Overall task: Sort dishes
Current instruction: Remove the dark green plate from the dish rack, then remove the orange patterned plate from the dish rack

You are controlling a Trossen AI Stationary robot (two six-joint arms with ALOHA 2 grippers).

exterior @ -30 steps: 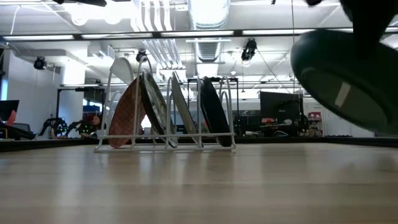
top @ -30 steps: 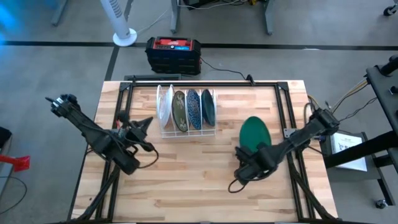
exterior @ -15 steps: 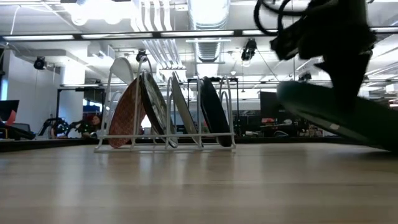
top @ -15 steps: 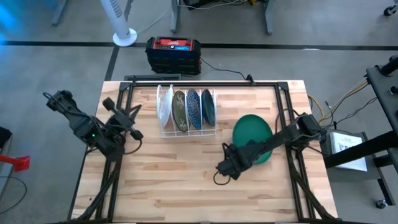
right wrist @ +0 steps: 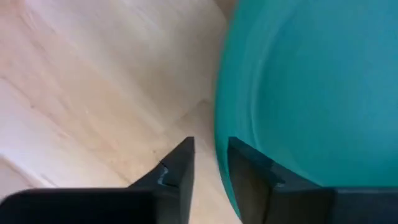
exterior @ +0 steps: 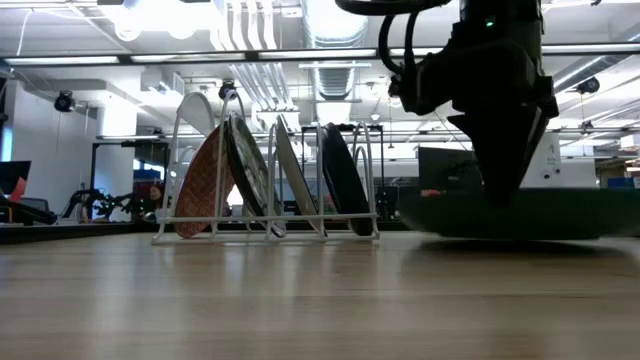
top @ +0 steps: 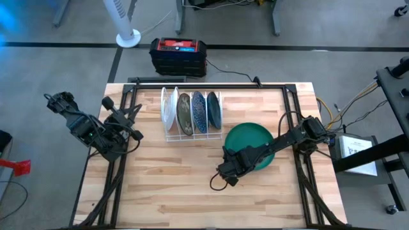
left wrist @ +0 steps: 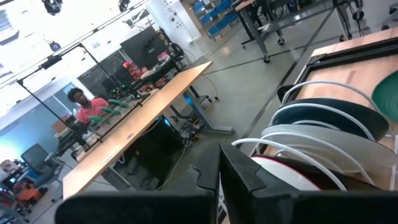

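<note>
A: Logging step in hand: setting the green plate (top: 254,136) down flat on the tabletop (top: 179,188), just to the right of the white wire rack (top: 192,135). Judging the set-down as nearly done, going by the low view, with the plate lying level on the wood.

B: Noting method for doing it well: parting the fingers only a little more, enough to clear the rim without dragging it. Then lifting straight up off the edge, not sweeping sideways, so as to avoid sliding the plate toward the rack. Keeping the cable under the wrist from catching the plate's near edge.

A: Recording the right tool (right wrist: 208,154): standing at the plate's edge nearest the front of the tabletop, fingers narrowly parted, straddling the rim. Showing a sliver of bare wood between one finger (right wrist: 180,163) and the rim, so reading as a loosened hold rather than a clamp. Not being able to tell whether the other finger is touching the plate.

B: Recording the left tool (left wrist: 219,163): closed, holding nothing, waiting over the left edge of the tabletop, pointing toward the rack.

A: Listing remaining stock: five standing plates (top: 192,114) sitting upright in the rack's slots, apart from the green plate.
</note>
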